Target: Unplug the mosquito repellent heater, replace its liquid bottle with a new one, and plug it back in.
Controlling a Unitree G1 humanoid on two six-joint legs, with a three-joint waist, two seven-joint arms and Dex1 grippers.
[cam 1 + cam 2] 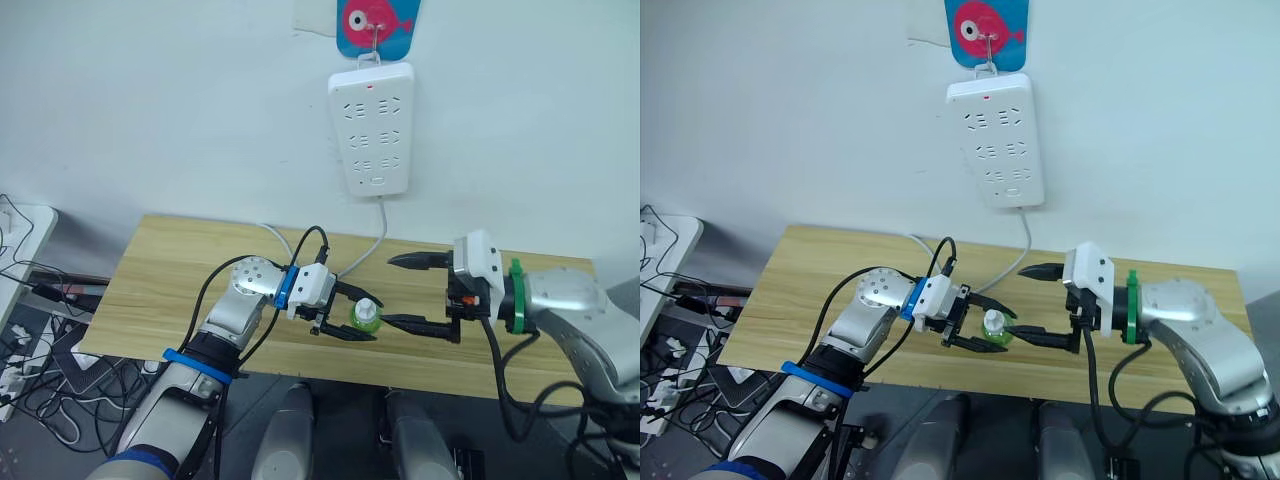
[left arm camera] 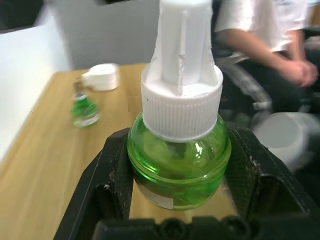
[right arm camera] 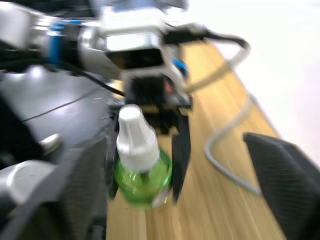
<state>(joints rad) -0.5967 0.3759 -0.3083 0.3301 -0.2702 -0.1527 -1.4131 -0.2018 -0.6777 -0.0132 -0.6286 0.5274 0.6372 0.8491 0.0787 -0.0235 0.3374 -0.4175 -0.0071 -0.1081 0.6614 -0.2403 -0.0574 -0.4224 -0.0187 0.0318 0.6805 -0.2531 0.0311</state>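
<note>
One wooden table (image 1: 170,270) is running along the white wall. One long white power strip (image 1: 371,128) is hanging on that wall from a hook over a blue fish sticker (image 1: 377,22); its single grey cord (image 1: 378,238) is dropping to the tabletop and curling toward my left arm.

Two grippers are working over the front edge of the table. My left gripper (image 1: 349,315) is clamping one green bottle (image 1: 365,317) with a white ribbed cap. In the left wrist view the bottle (image 2: 178,165) is sitting upright between both black fingers (image 2: 102,192), pads pressing on the glass either side. My right gripper (image 1: 419,292) is facing it from the right with fingers spread wide, gripping nothing; the lower fingertip is sitting just beside the bottle, and I can't tell whether it's touching. The right wrist view is looking straight at the bottle and the left gripper (image 3: 150,145) around it.

Far down the table in the left wrist view, one small white heater (image 2: 101,77) is lying on the wood, not plugged into anything I can see, with a second green bottle (image 2: 84,108) standing near it. Both are well apart from my grippers.

One person in a white shirt (image 2: 265,35) is sitting beyond the table end, hands clasped. Loose cables (image 1: 35,370) are lying tangled on the floor off the table's left end.
</note>
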